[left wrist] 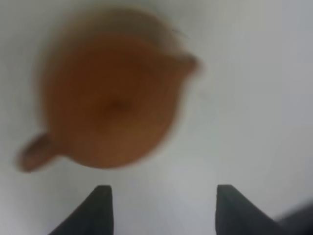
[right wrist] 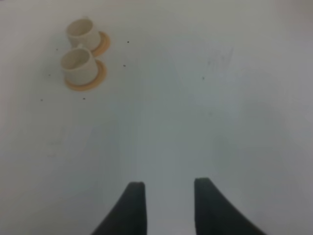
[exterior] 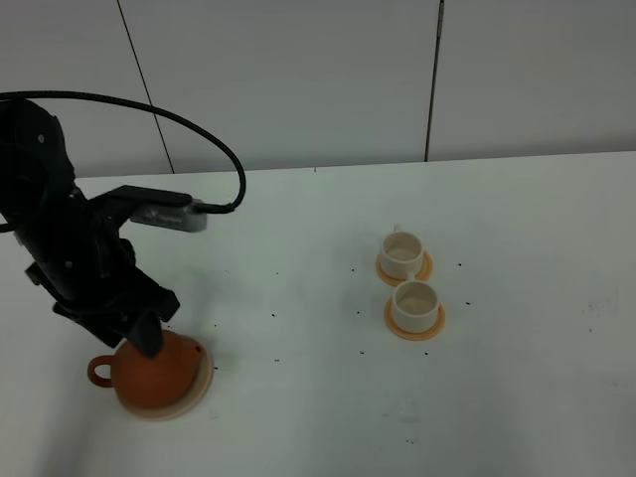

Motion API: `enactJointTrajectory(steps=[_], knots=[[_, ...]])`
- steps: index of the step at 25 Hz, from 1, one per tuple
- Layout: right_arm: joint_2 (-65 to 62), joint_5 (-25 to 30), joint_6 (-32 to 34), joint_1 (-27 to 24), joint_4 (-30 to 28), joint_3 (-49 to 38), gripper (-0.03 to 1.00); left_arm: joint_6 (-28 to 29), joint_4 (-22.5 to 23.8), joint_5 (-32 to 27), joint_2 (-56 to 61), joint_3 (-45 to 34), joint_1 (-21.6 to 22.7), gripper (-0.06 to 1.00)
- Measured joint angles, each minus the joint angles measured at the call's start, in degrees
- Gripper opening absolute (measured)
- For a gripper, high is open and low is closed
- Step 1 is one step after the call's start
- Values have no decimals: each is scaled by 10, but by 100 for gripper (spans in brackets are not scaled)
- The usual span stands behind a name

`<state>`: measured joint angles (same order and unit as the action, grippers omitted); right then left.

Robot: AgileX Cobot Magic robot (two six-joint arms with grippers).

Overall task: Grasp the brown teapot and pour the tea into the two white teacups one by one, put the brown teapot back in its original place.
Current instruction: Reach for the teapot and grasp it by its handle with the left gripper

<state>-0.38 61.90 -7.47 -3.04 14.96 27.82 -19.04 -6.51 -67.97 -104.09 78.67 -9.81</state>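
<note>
The brown teapot (exterior: pixel 164 376) sits on its pale beige coaster (exterior: pixel 197 397) at the front left of the table, handle to the left, spout to the right. My left gripper (exterior: pixel 149 341) hangs just above it, partly covering its top. The left wrist view shows the teapot (left wrist: pixel 112 103) blurred, ahead of the open left gripper (left wrist: pixel 164 196) and not between the fingers. The two white teacups (exterior: pixel 402 252) (exterior: pixel 415 302) stand on orange saucers right of centre, their insides pale. No tea is visible. My right gripper (right wrist: pixel 168 188) is open over bare table, with the teacups (right wrist: pixel 80 32) (right wrist: pixel 77 63) far off.
The white table (exterior: pixel 298 397) carries small dark specks between teapot and cups. A black cable (exterior: pixel 189 124) arcs from the left arm over the table's back left. The right arm is outside the exterior view.
</note>
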Motion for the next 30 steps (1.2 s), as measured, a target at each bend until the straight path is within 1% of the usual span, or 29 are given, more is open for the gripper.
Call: enactJointTrajectory(steps=[1,4,11,14,16,18,23,25,30], knots=[[0,0,0,0,0,0,24,-12,-5,0,0,0,0,53],[0,0,0,0,0,0,24,-30,2,0,0,0,0,53],[0,0,0,0,0,0,24,-111,50,0,0,0,0,53],[0,0,0,0,0,0,24,-121,73,0,0,0,0,53],[0,0,0,0,0,0,24,-131,79,0,0,0,0,53],[0,0,0,0,0,0,24,-158,79,0,0,0,0,53],[0,0,0,0,0,0,24,-273,80,0,0,0,0,53],[0,0,0,0,0,0,24,-300,81,0,0,0,0,53],[0,0,0,0,0,0,24,-311,105,0,-2,0,0,53]])
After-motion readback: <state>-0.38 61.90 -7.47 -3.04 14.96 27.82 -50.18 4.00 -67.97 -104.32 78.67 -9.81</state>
